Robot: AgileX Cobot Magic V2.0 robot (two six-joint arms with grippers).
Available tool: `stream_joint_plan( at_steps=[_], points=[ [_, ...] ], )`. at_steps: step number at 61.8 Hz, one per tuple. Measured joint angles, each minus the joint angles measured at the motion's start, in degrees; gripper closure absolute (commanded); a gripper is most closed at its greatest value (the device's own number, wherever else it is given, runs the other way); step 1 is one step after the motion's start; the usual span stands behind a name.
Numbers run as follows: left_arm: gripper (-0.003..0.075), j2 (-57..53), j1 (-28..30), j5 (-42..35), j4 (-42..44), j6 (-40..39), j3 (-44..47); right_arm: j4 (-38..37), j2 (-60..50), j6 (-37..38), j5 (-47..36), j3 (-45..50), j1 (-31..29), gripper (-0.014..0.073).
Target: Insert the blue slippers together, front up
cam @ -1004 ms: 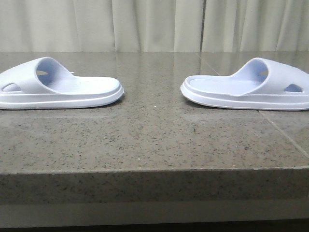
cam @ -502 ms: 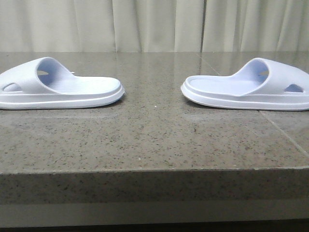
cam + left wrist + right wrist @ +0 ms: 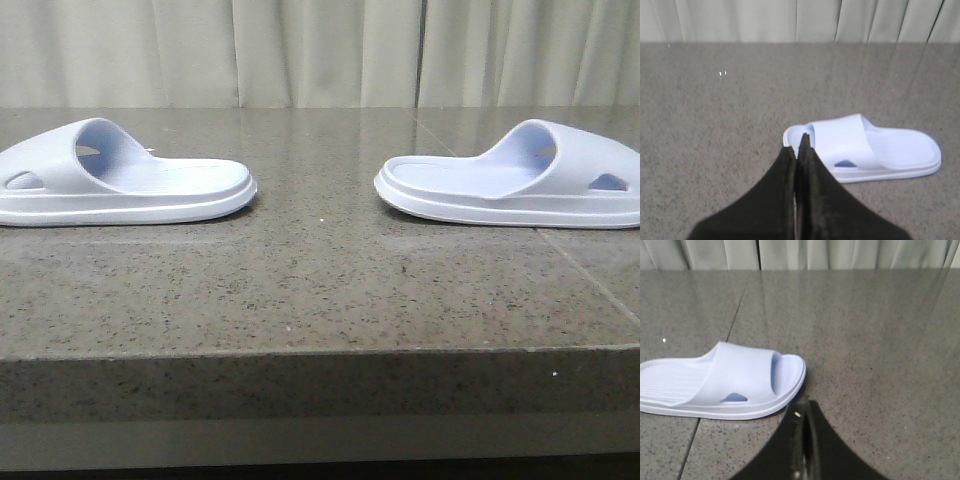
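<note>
Granite counter — speckled grey, blue slippers apart, curtain behind

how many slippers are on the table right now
2. The left slipper lies at the table's left side, the right slipper at its right side, heels facing each other across a bare gap. None appears hidden.

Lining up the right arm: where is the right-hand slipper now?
In the front view the right slipper lies flat at the table's right side, heel toward the left slipper, apart from it.
</note>
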Motion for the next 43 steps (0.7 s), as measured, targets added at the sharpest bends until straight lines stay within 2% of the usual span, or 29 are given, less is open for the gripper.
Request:
stream_joint_plan(
  at_steps=[27,31,34,40,43],
  points=[
    [0.074,7.9,0.0,0.9,-1.0,0.0,0.0,0.0,8.8,0.0,0.7,0.0,0.0,0.0702],
    [0.0724,8.7,0.0,0.9,-1.0,0.0,0.0,0.0,8.9,0.0,0.7,0.0,0.0,0.0653],
    [0.0679,9.2,0.0,0.9,-1.0,0.0,0.0,0.0,9.0,0.0,0.7,0.0,0.0,0.0568],
    [0.0521,10.3,0.0,0.9,-1.0,0.0,0.0,0.0,9.2,0.0,0.7,0.0,0.0,0.0372],
    [0.0411,10.9,0.0,0.9,-1.0,0.0,0.0,0.0,9.2,0.0,0.8,0.0,0.0,0.0289]
  ],
)
